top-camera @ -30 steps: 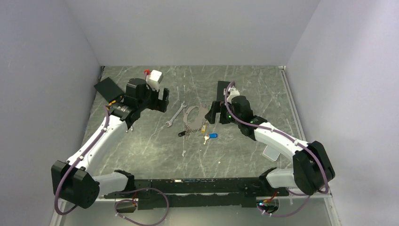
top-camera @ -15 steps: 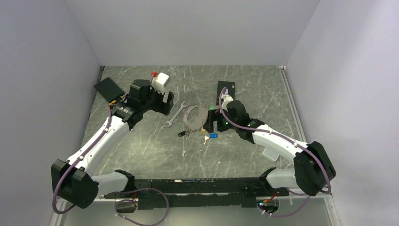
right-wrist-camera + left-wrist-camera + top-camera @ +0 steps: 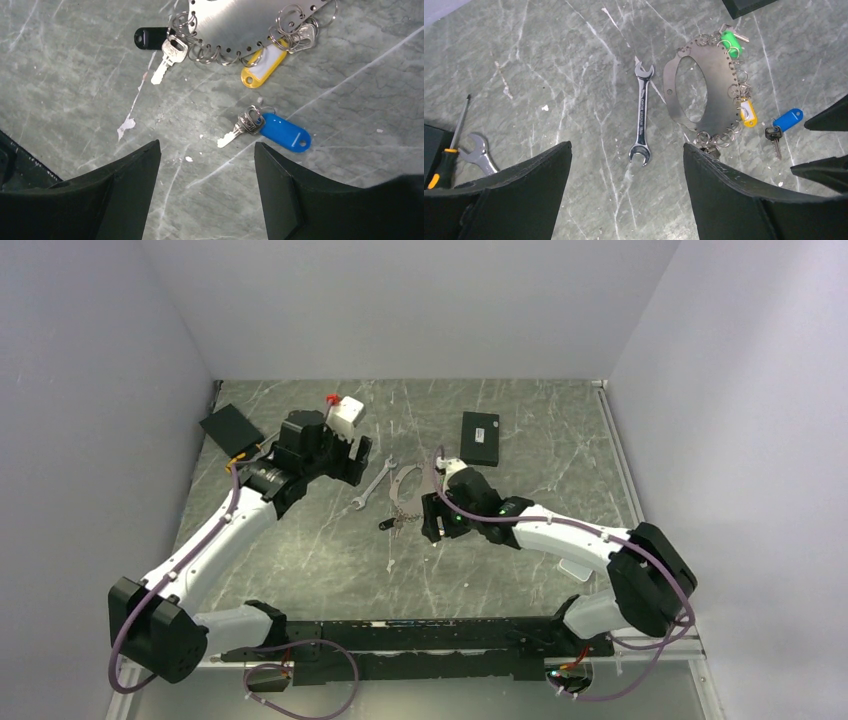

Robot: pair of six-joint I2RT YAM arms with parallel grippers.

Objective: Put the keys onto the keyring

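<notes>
- Near the middle of the table (image 3: 330,570) lies the keyring (image 3: 719,90), a flat oval plate edged with small split rings. Keys with a green tag (image 3: 730,42), a yellow tag (image 3: 748,112) and a black tag (image 3: 150,37) already hang from it.
- One blue key (image 3: 280,131) lies loose on the table, near the keyring's yellow-tag edge but apart from it.
- The right gripper (image 3: 206,147) hovers over this key with its jaws spread wide and nothing in them. The key sits just ahead of the gap, off toward the right finger.
- The left gripper (image 3: 626,147) hovers over a wrench (image 3: 641,120) just beside the keyring, also wide open and empty.
- The step in hand looks like the reach for the blue key; no grasp has begun.
- Next, the right gripper needs to shift until the blue tag lies between its fingers, then descend and close on it. The tag offers more to grip than the thin blade.
- The left gripper would probably have to steady the keyring, since the plate looks light enough to slide.
</notes>
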